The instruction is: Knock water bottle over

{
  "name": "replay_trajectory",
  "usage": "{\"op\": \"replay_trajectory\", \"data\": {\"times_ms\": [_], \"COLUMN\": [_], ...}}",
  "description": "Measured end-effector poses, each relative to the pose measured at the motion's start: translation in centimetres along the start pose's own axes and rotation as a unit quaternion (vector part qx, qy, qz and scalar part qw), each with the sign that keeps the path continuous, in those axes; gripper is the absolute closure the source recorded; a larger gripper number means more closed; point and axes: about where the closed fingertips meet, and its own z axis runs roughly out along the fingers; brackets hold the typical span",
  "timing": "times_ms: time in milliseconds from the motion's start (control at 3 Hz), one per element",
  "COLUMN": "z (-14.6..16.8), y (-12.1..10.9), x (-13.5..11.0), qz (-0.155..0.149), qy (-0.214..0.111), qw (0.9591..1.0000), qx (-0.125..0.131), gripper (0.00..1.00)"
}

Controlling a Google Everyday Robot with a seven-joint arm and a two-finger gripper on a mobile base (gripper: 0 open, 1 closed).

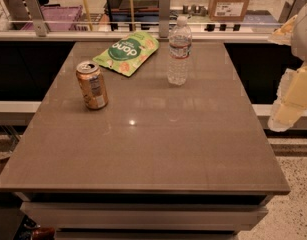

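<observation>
Hanging beyond the right edge of the table (pixel 158 154), the arm (pixel 302 79) bends downward, its gripper (pixel 284 118) at the low end, outside the tabletop; whether it is spread or closed is unclear. The water bottle (pixel 179 51) stands upright at the far side, well apart from it, right of the can (pixel 92 85) and green snack bag (pixel 127 51)
</observation>
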Motion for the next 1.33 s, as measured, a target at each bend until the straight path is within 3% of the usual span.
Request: {"op": "replay_trajectory", "data": {"times_ms": [333, 667, 1000, 1333], "z": [0.0, 0.0, 0.0, -0.1], "y": [0.0, -1.3, -3.0, -4.8], "x": [0.0, -0.1, 0.0, -0.4], "qz": [0.0, 0.029, 0.068, 0.105], "qy": [0.0, -0.031, -0.07, -0.114], "qw": [1.0, 0.9988, 0.994, 0.9844], "qx": [0.0, 0.023, 0.05, 0.082], "gripper": [0.0, 0.0, 0.0, 0.0]}}
